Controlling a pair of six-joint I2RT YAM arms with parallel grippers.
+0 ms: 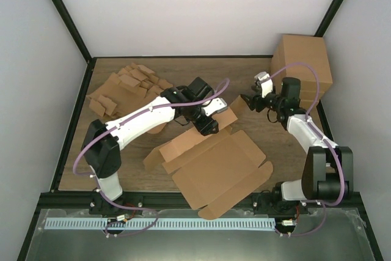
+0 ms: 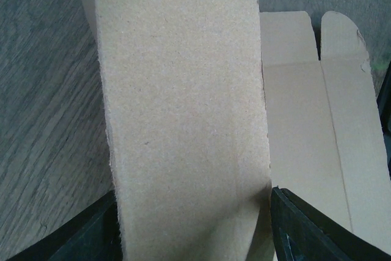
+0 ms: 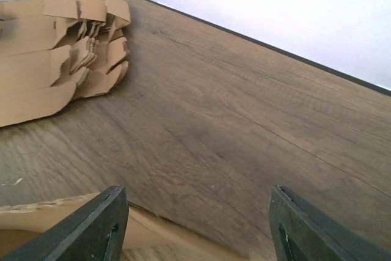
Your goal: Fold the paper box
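**Setting.** White walls (image 1: 201, 10) are closing in a wood-grain table (image 1: 183, 68) on three sides.

**Item 1, paper box (image 1: 214, 169).** It is lying opened out at the middle of the table, towards the near edge. It is sitting askew, with its long sides running from near-left to far-right. One flap (image 2: 183, 108) along its far side is standing up.

**Item 2, left gripper (image 1: 206, 123).** It is reaching over the far edge of the box. In its wrist view the raised flap is filling the gap between the jaws, which are standing wide. They are gripping the flap by its two edges. This arm is the nearer one, and the flap is lying straight ahead of it, so it looks best placed for the next fold.

**Item 3, right gripper (image 1: 247, 101).** It is hovering just beside the far-right corner of the box and pointing left. Its jaws are spread wide and holding nothing. A cardboard edge is showing low in its wrist view, under its fingers.

**Item 4, heap of blanks (image 1: 125, 87).** It is sprawling at the far left, well apart from the box.

**Item 5, block of boxes (image 1: 302, 59).** It is standing in the far-right corner behind the right arm.

**Obstructions.** Neither the heap nor the block is lying between the jaws and the box. The two grippers are working near each other at the far edge, so crowding there seems the likeliest hazard.
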